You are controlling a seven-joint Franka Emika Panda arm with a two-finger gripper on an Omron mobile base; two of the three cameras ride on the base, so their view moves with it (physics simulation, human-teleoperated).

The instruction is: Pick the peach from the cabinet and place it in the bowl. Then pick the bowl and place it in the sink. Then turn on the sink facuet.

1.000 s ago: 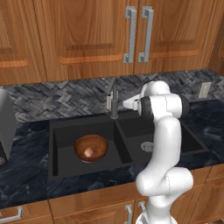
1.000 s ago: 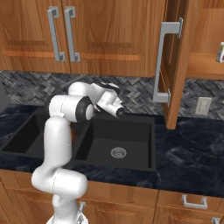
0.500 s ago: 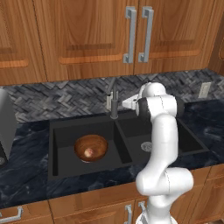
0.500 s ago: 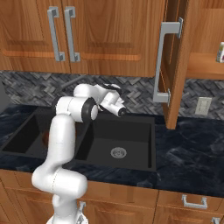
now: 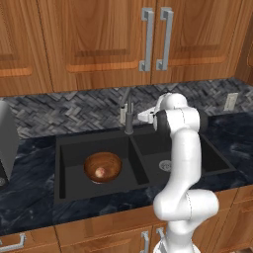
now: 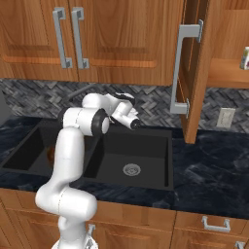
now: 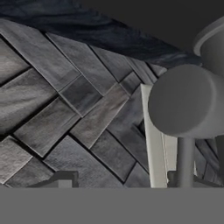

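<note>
Lower left of the left base view: reddish-brown bowl (image 5: 103, 167) holding the peach (image 5: 100, 171), upright in the left basin of the black sink (image 5: 143, 169); grey faucet (image 5: 128, 114) upright behind the divider; cabinet (image 6: 193, 73) door open in the right base view.

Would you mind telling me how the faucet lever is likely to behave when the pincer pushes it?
The faucet looks like rigid grey metal fixed behind the sink, so it probably won't flex or tip. Its lever looks smooth and rounded, so the pincer might slip off it. Being small and slim, it likely swings with a light push.
</note>
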